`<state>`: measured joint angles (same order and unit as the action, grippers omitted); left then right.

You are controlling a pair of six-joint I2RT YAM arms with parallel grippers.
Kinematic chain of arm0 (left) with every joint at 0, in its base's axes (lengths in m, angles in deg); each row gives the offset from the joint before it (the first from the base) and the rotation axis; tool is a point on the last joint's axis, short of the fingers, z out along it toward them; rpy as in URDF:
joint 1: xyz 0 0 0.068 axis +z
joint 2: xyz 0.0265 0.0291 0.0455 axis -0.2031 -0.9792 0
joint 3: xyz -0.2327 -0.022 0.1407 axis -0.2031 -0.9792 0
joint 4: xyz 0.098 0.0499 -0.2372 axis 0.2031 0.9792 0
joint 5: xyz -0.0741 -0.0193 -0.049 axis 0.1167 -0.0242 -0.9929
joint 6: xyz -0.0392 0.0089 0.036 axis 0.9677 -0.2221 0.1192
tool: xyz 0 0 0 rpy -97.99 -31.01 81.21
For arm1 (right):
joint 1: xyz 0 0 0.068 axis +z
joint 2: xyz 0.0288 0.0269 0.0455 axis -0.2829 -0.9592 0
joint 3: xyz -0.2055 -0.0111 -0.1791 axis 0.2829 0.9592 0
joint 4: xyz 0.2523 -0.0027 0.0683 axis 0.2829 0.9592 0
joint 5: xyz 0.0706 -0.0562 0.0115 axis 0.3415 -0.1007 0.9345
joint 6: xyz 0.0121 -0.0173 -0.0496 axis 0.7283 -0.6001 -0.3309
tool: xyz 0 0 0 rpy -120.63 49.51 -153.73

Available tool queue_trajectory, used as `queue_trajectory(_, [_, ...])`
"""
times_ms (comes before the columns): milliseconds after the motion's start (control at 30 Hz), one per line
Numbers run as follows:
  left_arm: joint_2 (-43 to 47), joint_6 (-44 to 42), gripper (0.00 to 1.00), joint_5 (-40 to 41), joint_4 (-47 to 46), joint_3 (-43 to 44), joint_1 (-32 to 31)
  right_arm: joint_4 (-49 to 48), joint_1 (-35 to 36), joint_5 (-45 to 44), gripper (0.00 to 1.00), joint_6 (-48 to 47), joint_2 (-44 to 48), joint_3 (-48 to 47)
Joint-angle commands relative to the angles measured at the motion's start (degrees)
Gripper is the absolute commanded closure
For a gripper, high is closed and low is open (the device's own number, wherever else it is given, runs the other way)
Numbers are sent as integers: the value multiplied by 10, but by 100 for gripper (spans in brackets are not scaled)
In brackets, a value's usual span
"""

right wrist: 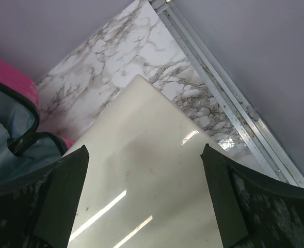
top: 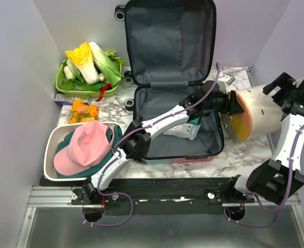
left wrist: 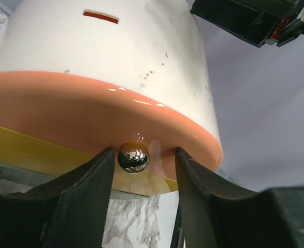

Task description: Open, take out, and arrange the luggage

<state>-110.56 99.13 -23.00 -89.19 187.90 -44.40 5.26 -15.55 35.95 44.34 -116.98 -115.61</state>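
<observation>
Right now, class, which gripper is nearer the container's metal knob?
Left. The left gripper straddles the knob; the right gripper spans the container body, farther off.

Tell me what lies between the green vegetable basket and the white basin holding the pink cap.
An orange packet lies between the green basket and the white basin, closer to the basin; the top view shows it.

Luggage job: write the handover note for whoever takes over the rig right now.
Left gripper: open, fingers either side of the knob on the container, not gripping it.
Right gripper: astride the container body; not gripping it.
Luggage: open, lid against the back wall; a white packet lies inside.
Done: opened; cap in the basin.
Left: take out the packet, arrange.
</observation>
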Motion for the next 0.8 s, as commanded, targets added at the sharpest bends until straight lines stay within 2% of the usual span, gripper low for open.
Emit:
queue_trajectory(0, [-17,3,44,-30,-11,4,-7,30,2,8,0,10,4,19])
queue_trajectory(100, [-16,5,46,-27,-19,0,-7,30,2,7,0,11,6,21])
queue_trajectory(200, [-13,9,60,-27,-29,-2,-7,28,2,8,0,11,7,23])
queue_trajectory(267, [-9,10,65,-27,-29,-2,-7,28,2,7,0,11,6,23])
queue_trajectory(300, [-8,9,74,-26,-26,-4,-7,29,2,7,0,10,7,23])
queue_trajectory(367, [5,4,84,-25,-26,-20,-7,28,2,5,0,10,4,23])
queue_trajectory(400, [13,0,94,-25,-24,-29,-7,28,2,3,0,9,2,23])
queue_trajectory(500, [53,-26,100,-19,-4,-71,-7,28,2,-2,0,8,-1,23])
queue_trajectory(767, [208,-87,100,-12,28,-265,3,28,2,-4,0,8,-8,24])
